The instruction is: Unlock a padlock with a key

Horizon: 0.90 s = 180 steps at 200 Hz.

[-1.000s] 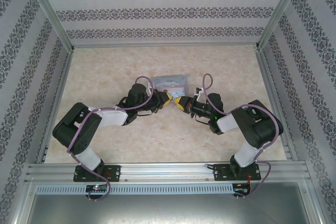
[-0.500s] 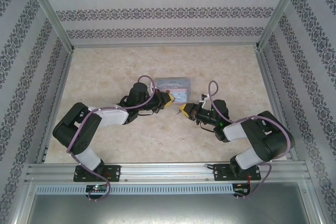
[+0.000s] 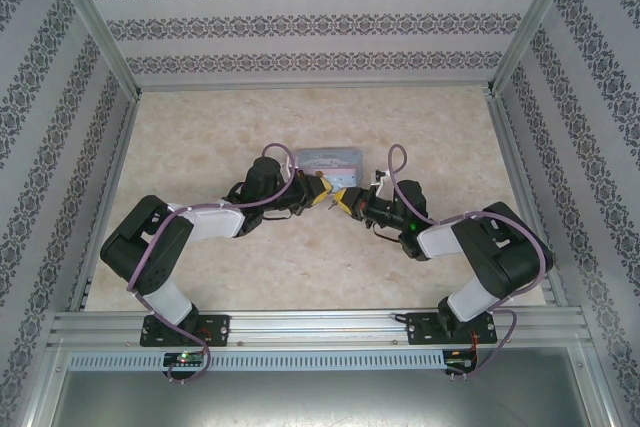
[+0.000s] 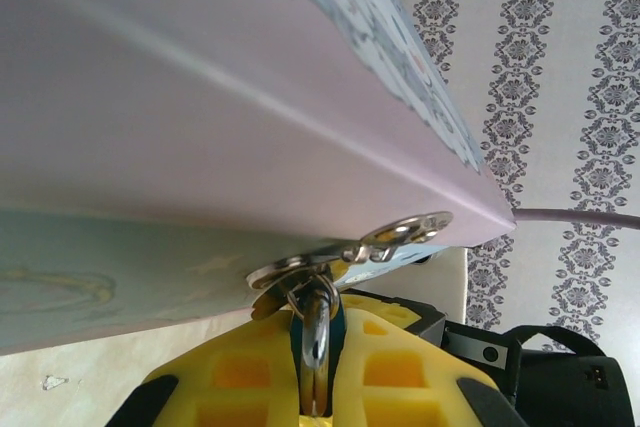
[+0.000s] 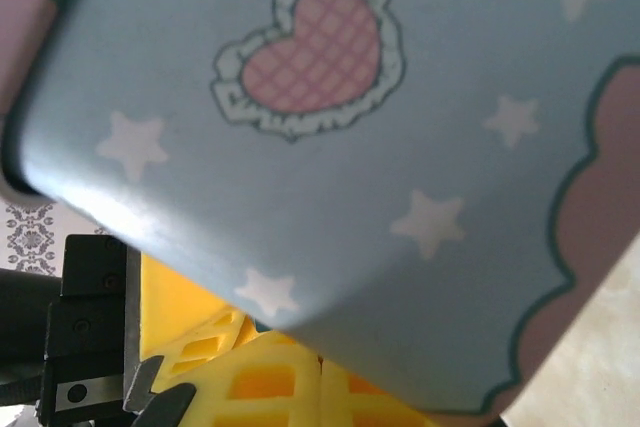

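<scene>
Teal padlock [image 4: 335, 321], silvery shackle through tin box [image 4: 200, 97] hasp, in left pincer [image 4: 317, 352]

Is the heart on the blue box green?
No, the heart on the box is pink, with a criss-cross pattern and a frilly white edge.

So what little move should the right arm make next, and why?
Probably nudge the right jaws closer to the tiny teal padlock, lining up for unlocking. The left jaws are shut on it at the metal hasp of the pastel blue tin box, and the right jaws sit shut just beside them.
</scene>
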Available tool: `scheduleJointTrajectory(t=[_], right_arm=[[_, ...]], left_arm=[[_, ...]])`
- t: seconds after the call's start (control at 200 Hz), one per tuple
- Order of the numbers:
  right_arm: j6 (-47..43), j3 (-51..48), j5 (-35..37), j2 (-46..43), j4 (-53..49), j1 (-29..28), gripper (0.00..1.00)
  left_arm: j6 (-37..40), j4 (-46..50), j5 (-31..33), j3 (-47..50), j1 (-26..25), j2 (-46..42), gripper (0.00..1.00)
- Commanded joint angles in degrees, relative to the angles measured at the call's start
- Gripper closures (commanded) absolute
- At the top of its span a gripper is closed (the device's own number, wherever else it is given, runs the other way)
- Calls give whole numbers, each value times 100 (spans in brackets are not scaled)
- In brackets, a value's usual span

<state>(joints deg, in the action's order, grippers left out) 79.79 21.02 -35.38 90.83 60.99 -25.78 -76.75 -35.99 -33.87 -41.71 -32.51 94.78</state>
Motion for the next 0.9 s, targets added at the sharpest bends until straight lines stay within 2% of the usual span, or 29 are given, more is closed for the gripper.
scheduleJointTrajectory(t=[0.0, 0.894], right_arm=[[33, 217, 89, 84, 185, -59, 100], [26, 276, -4, -87, 28, 151, 100]], left_arm=[[-4, -140, -120, -85, -23, 57, 100], [19, -199, -139, -19, -18, 133, 100]])
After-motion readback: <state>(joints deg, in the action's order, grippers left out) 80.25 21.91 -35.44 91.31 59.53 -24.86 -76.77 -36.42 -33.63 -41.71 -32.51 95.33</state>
